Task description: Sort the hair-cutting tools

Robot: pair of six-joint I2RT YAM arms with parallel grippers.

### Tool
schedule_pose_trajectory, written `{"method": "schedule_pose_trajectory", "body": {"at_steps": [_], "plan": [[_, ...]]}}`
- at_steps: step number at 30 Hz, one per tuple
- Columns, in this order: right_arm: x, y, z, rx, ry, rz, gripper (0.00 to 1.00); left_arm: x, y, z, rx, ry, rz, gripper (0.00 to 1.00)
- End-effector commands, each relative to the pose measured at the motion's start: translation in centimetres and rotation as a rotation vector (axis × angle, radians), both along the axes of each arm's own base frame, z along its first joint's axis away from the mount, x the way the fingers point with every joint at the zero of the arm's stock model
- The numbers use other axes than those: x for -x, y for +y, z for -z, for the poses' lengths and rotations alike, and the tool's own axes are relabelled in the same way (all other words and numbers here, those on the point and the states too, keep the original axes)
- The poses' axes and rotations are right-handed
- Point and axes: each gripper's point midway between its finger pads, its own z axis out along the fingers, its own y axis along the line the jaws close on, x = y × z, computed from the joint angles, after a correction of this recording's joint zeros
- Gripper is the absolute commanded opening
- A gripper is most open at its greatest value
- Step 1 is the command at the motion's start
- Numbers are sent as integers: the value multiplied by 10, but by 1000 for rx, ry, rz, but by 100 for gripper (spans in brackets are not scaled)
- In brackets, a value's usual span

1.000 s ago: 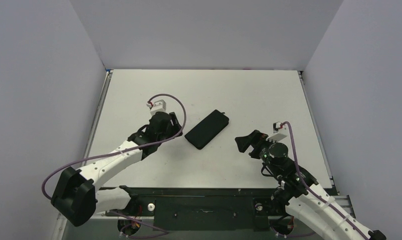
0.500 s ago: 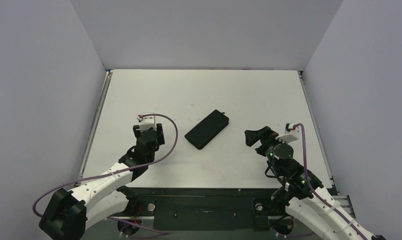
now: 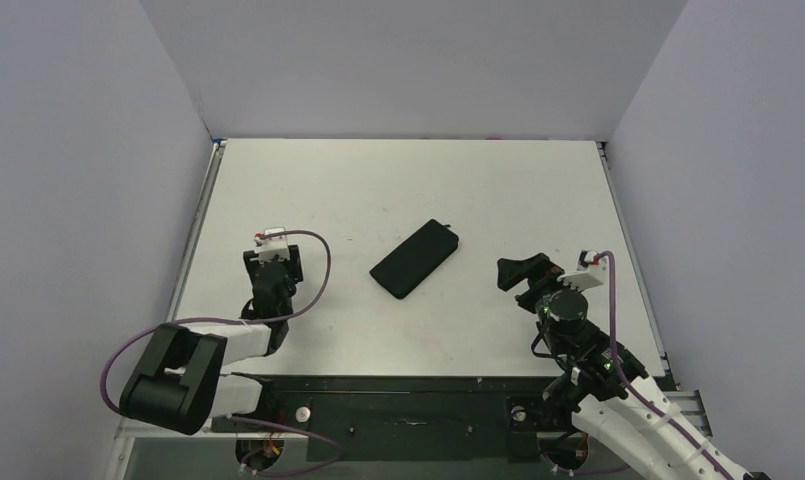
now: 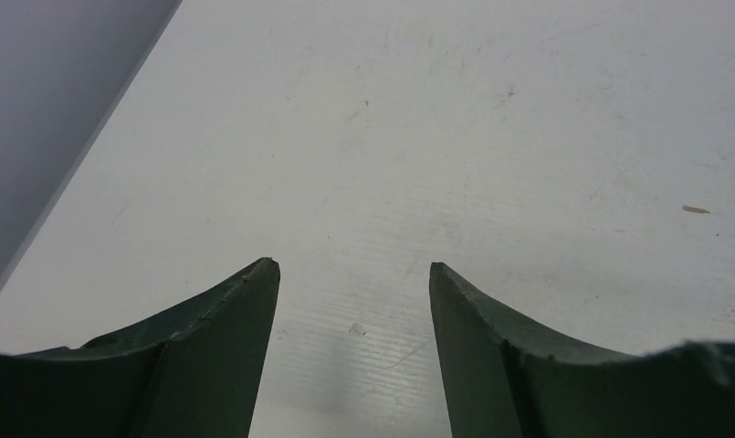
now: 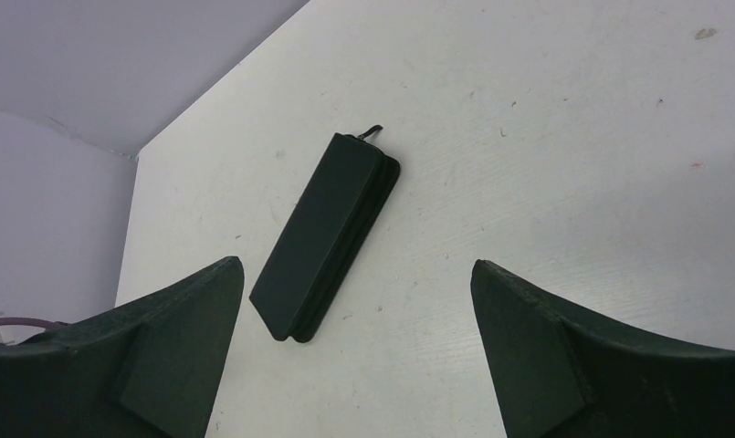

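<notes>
The scissors and the comb are out of view in every frame. A flat black rectangular zip case (image 3: 415, 259) lies closed on the white table (image 3: 498, 190) near its middle; it also shows in the right wrist view (image 5: 325, 235), with its zip pull at the far end. My left gripper (image 3: 270, 262) is open and empty at the table's left side, well left of the case; its view (image 4: 352, 266) holds only bare table. My right gripper (image 3: 518, 273) is open and empty to the right of the case, and its own view (image 5: 356, 265) looks toward the case.
Grey walls enclose the table on the left, back and right. A metal rail (image 3: 193, 240) runs along the left table edge and another along the right edge (image 3: 628, 240). A small brown speck (image 4: 696, 209) lies on the table.
My left arm has pulled back from beside the case toward the left front of the table. My right gripper has drawn slightly right, away from the case. The case has not moved.
</notes>
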Motion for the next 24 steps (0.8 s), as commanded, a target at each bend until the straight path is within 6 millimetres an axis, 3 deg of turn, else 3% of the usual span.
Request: {"method": "schedule_pose_trajectory", "body": {"at_steps": [1,5,10,14,19,21,24], "plan": [[-4,-6,-9,-25,-37,43,91,-27,-14,-42,-8,-209,126,59],[-7,-8,-5,-17,-29,66,91,-30,6,-31,78,-220,68,59],[-14,-27,1,7,-10,202,91,-40,24,-26,149,-208,8,59],[-26,-42,-20,11,-119,307,91,-41,25,-23,143,-189,4,60],[-45,-81,-76,239,-305,521,91,-42,24,-23,136,-188,10,60],[-57,-98,-79,384,-266,597,91,-42,24,-24,137,-189,8,60],[-80,-118,-58,519,-163,640,91,-42,24,-23,135,-186,9,60]]}}
